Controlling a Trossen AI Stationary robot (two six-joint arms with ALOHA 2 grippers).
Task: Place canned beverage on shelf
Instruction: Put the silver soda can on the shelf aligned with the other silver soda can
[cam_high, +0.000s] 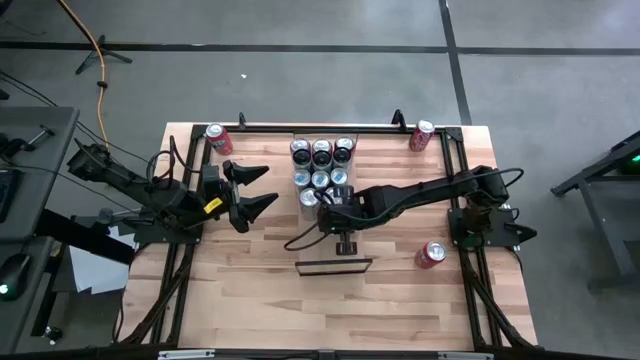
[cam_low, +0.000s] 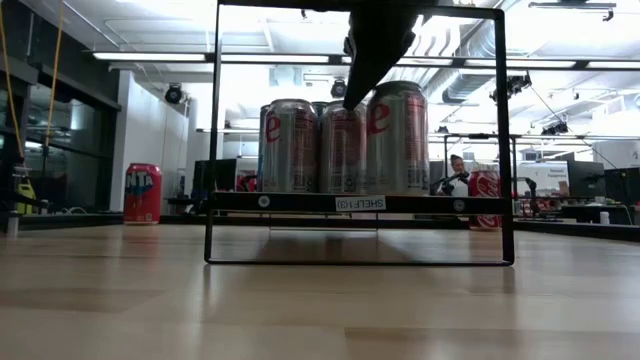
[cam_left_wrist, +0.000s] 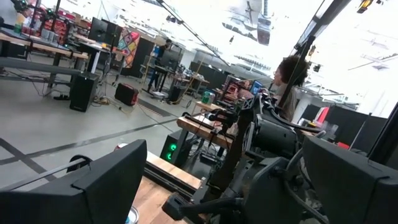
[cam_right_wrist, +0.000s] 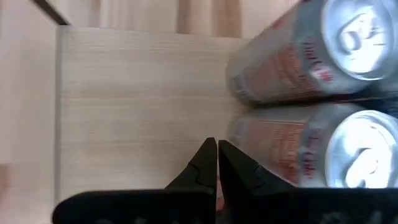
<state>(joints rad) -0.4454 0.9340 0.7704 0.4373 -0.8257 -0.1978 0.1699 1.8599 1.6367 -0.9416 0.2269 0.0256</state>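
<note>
The silver cans (cam_high: 321, 165) stood packed together on the shelf (cam_right_wrist: 137, 93), the pale board at the far middle of the table, with the front-right one nearest the arm. From the low camera three of them (cam_low: 340, 145) showed upright and side by side on the board behind its black frame (cam_low: 505, 140). The right gripper (cam_right_wrist: 217, 155) hung just above the bare part of the board, right beside the two nearest cans (cam_right_wrist: 311, 99), its fingers pressed together and holding nothing. So, as I judged it, a can had been set down and the arm's job at that point was to get clear. Doing that well would mean lifting straight up before swinging away, since the fingertips sat so near the cans' sides that any sideways drift could nudge the row. Three red cans were still off the shelf: one standing near the right arm's base (cam_high: 431, 254), one at the far right corner (cam_high: 422, 135), and one at the far left corner (cam_high: 218, 139). The left gripper (cam_high: 262, 190) waited over the table's left side, its fingers spread wide and empty. Beyond the table, a person (cam_left_wrist: 287, 78) sat among the benches in the room.
</note>
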